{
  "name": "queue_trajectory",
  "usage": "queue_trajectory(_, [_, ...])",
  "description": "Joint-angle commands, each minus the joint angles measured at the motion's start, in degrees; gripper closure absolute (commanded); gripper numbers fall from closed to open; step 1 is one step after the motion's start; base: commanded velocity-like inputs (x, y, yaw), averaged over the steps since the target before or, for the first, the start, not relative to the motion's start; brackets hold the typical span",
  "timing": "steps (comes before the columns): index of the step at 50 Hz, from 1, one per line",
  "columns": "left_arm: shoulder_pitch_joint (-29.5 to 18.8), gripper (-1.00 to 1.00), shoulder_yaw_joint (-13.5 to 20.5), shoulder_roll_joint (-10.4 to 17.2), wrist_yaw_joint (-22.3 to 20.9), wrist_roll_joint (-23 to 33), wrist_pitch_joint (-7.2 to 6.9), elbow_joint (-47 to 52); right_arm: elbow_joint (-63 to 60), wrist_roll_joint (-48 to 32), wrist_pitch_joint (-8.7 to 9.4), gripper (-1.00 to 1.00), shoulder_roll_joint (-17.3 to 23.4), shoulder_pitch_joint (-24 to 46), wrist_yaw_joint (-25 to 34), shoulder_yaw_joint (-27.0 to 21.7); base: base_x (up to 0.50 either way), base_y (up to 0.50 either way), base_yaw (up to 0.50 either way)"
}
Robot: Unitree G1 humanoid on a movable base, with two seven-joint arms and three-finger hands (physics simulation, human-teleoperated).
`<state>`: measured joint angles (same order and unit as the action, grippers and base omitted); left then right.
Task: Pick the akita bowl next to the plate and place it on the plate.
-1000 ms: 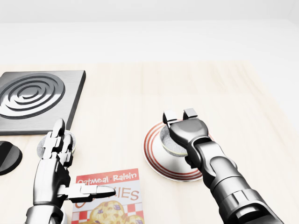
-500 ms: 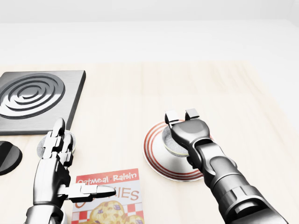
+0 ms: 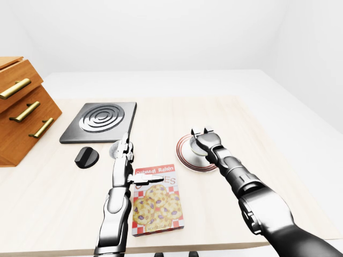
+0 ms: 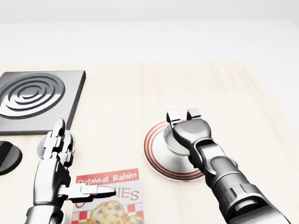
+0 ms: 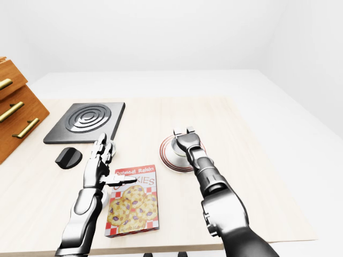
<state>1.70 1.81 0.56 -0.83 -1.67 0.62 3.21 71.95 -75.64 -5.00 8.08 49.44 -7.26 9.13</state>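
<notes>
A pale wooden table is seen in a white-walled room, with a wooden drawer unit at the far left. The akita bowl is set on the red-ringed plate; the right hand is still closed on it, gripping it. Since a second ago that hand has drifted slightly right. The left hand is held open, unmoved
</notes>
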Motion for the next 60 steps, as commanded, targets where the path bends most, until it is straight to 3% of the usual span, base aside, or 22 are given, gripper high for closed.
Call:
queue_trajectory(1, [0.08,-1.00,0.02,0.01,-0.03,0.02,0.37,-0.30,0.34,-1.08,0.00,1.00,0.00,0.48,-0.98,-0.29,0.00,0.00,0.00])
queue_trajectory(20, [-0.02,-1.00,0.08,0.03,-0.05,-0.08,0.02,-0.06,1.50,-1.27,0.00,1.00,-0.37,0.53,-2.25,-0.16,0.00,0.00,0.00])
queue_trajectory(22, [-0.13,-1.00,0.17,0.05,-0.11,-0.13,0.57,-0.73,1.43,-1.14,0.00,1.00,-0.39,0.55,-1.95,-0.26,0.00,0.00,0.00])
queue_trajectory(28, [0.14,-1.00,0.00,0.00,0.00,-0.07,-0.36,0.48,1.77,-1.09,0.00,1.00,-0.31,0.61,-2.15,-0.33,0.00,0.00,0.00])
queue_trajectory(41, [0.03,-1.00,0.05,-0.02,0.01,-0.19,-0.29,0.24,2.32,-1.31,0.00,1.00,-0.40,1.23,-3.12,-0.35,0.00,0.00,0.00])
queue_trajectory(42, [-0.09,-1.00,0.08,0.01,0.01,-0.19,-0.21,0.03,2.22,-0.97,0.00,0.82,-0.41,1.45,-3.08,-0.64,0.00,0.00,0.00])
queue_trajectory(43, [-0.11,-1.00,0.07,-0.01,0.07,-0.19,-0.43,0.25,2.16,0.11,0.00,-1.00,-0.50,1.69,-2.09,-1.40,0.00,0.00,0.00])
queue_trajectory(50, [-0.01,-1.00,0.01,-0.01,0.08,-0.11,-0.20,0.16,2.31,0.03,0.00,-1.00,-0.48,1.67,-3.64,-0.69,0.00,0.00,0.00])
queue_trajectory(60, [0.00,-1.00,0.08,0.01,0.00,-0.27,-0.27,0.21,2.03,1.50,0.00,-1.00,-0.27,1.33,-0.74,-1.04,0.00,0.00,0.00])
